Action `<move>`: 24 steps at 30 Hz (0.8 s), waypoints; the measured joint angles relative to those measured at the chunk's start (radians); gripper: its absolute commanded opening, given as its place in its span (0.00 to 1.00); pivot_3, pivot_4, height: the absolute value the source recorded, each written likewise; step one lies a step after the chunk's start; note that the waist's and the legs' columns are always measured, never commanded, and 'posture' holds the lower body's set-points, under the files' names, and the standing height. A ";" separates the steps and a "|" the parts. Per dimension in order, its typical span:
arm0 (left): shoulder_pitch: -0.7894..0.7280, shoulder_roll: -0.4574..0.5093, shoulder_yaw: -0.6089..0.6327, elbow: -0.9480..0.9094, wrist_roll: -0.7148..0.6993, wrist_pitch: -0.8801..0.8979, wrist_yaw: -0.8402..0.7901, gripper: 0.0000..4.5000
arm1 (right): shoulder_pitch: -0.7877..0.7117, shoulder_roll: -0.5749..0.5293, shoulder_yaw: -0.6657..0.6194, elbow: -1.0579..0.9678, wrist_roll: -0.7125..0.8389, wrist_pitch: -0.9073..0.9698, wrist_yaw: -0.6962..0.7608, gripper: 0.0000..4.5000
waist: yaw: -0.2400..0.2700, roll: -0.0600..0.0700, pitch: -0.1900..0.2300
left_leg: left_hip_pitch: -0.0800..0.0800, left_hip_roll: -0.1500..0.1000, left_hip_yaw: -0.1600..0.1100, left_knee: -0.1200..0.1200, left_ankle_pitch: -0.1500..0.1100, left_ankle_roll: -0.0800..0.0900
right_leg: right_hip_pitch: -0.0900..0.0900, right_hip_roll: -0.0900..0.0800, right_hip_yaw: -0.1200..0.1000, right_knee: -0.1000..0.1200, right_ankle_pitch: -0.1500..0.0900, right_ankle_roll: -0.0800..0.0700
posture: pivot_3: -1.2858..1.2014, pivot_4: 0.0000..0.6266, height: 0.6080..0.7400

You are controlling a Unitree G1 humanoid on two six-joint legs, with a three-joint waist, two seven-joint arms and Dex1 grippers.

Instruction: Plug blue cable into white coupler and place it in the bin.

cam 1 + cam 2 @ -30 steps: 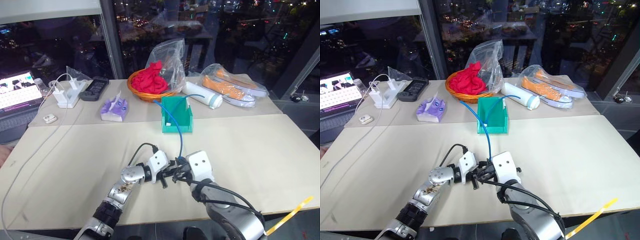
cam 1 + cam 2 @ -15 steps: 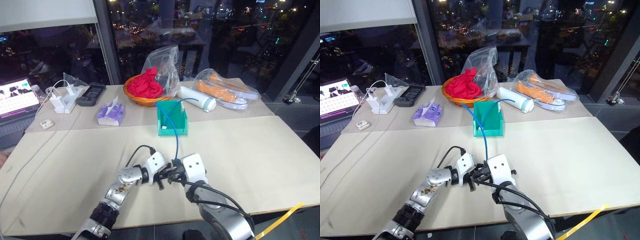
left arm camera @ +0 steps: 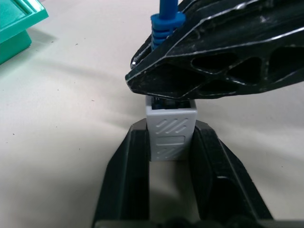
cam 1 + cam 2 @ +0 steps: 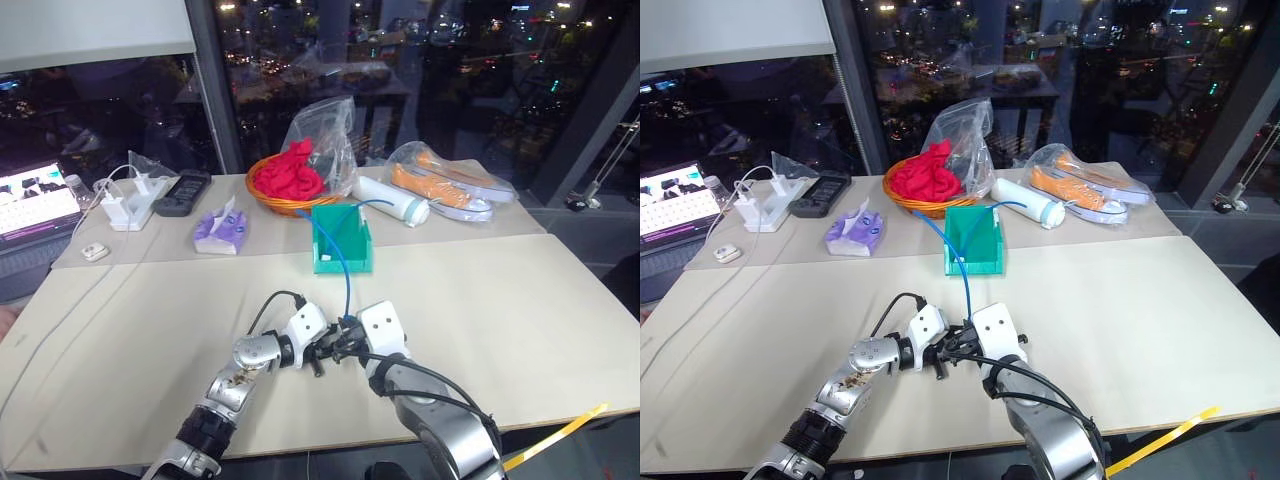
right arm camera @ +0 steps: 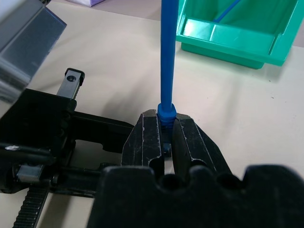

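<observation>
The blue cable [image 5: 166,57] is pinched at its plug boot in my closed right gripper [image 5: 166,137], seated in the white coupler [image 3: 171,133] between my left gripper [image 3: 171,156] fingers. I should release gently, then carry it to the bin [image 4: 341,243] ahead.

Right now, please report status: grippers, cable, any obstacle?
Left gripper around white coupler. Right gripper shut on blue cable, plug at coupler mouth. Bin ahead, nothing in between.
</observation>
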 measured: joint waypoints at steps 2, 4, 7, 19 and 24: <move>0.000 0.008 0.003 -0.031 -0.004 -0.007 -0.011 0.62 | -0.009 -0.005 -0.023 0.005 -0.003 0.006 0.009 0.00 | 0.010 -0.002 0.000 | -0.002 -0.001 -0.001 0.000 0.000 -0.003 | 0.001 0.000 0.000 -0.001 0.000 0.000 | 0.52 0.24 0.87; 0.011 0.015 0.016 -0.061 -0.021 -0.003 -0.014 0.62 | -0.013 -0.009 -0.030 0.003 -0.002 0.014 0.013 0.00 | 0.016 -0.002 0.001 | -0.003 -0.001 -0.002 0.000 0.001 -0.004 | 0.001 0.000 0.001 -0.001 0.000 0.000 | 0.52 0.24 0.87; 0.036 0.043 0.037 -0.129 -0.039 0.019 -0.012 0.62 | -0.013 -0.012 -0.062 -0.042 0.008 0.073 0.023 0.00 | 0.027 -0.002 0.004 | -0.007 -0.002 -0.003 0.000 0.002 -0.006 | -0.002 0.000 0.001 -0.001 0.000 0.000 | 0.52 0.24 0.87; 0.179 0.134 0.166 -0.426 -0.118 0.197 0.061 0.62 | -0.432 0.061 -0.615 -0.244 0.367 0.512 0.143 0.00 | 0.012 0.001 0.026 | -0.045 -0.005 -0.007 0.001 0.014 -0.026 | -0.049 0.000 0.002 0.001 0.013 -0.020 | 0.52 0.24 0.87; 0.201 0.129 0.177 -0.472 -0.127 0.233 0.099 0.62 | -0.687 0.109 -0.748 -0.061 0.470 0.543 0.134 0.00 | 0.006 0.003 0.029 | -0.047 -0.005 -0.006 0.001 0.013 -0.025 | -0.049 0.000 0.002 0.000 0.013 -0.020 | 0.52 0.24 0.87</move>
